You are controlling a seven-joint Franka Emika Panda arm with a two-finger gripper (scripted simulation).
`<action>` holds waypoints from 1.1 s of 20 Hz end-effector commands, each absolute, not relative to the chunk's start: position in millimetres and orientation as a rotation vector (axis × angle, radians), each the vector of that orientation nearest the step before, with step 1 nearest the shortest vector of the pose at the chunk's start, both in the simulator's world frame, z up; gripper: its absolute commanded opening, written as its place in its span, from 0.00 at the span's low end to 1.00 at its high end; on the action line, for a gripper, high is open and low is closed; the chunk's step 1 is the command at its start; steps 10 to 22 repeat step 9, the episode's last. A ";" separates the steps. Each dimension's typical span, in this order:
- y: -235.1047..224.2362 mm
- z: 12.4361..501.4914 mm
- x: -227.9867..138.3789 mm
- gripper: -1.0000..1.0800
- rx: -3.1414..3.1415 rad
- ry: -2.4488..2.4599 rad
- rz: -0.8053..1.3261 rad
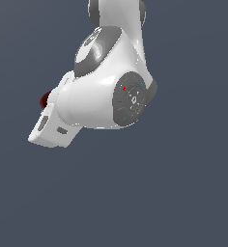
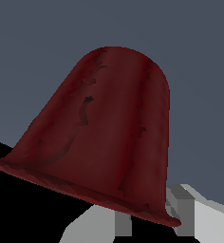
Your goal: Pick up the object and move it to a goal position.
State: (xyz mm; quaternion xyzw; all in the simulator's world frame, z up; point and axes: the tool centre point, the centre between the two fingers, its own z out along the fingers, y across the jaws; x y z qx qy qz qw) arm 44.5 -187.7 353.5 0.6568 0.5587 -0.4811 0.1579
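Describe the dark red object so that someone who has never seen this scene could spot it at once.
Start at the big glossy white robot arm filling the exterior view against a plain grey-blue background. On that view's left, beside the arm's white wrist housing, a small sliver of the dark red cup-like object peeks out. It is the only red thing among white and grey parts; the wrist view shows it as a dome with a flared rim.

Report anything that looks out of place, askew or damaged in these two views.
The dark red cup sits tilted in the wrist view, its flared rim running on a slant. Its side shows dark, crack-like patches, which may be only surface texture. In the exterior view just a sliver of it peeks from behind the white arm. The jaws cannot be read.
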 end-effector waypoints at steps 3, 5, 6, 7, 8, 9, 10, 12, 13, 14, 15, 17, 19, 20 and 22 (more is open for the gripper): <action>-198.5 367.4 47.0 0.00 1.878 1.599 -1.373; -200.5 369.5 47.7 0.00 1.878 1.599 -1.373; -200.9 369.9 48.0 0.00 1.878 1.599 -1.373; -201.2 370.0 48.2 0.00 1.878 1.600 -1.372; -201.0 369.9 48.3 0.00 1.878 1.600 -1.372; -201.0 369.8 48.4 0.00 1.878 1.600 -1.372; -201.0 369.8 48.4 0.00 1.878 1.600 -1.372; -201.0 369.8 48.4 0.00 1.878 1.600 -1.372; -201.0 369.8 48.4 0.00 1.878 1.600 -1.372; -201.0 369.8 48.4 0.00 1.878 1.600 -1.372; -201.0 369.8 48.4 0.00 1.878 1.600 -1.372; -201.0 369.8 48.4 0.00 1.878 1.600 -1.372; -201.0 369.8 48.4 0.00 1.878 1.600 -1.372; -201.0 369.8 48.4 0.00 1.878 1.600 -1.372; -201.0 369.8 48.4 0.00 1.878 1.600 -1.372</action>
